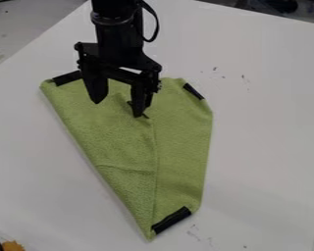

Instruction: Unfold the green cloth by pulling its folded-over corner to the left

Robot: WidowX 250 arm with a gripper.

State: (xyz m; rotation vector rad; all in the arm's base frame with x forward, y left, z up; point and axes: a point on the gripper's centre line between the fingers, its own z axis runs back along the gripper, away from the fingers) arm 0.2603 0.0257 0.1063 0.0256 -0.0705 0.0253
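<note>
Camera view: the folded green cloth [180, 147] lies beneath the gripper [118, 109], whose jaws stand apart.

A white tabletop [264, 147] carries a partly folded green cloth [120, 132] with black strips [170, 220] at corners.

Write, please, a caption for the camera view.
Open black claw over a partly folded green cloth on a white table.

Black arm [114, 34], hand [117, 109] downward, fingers [96, 89] apart
</note>
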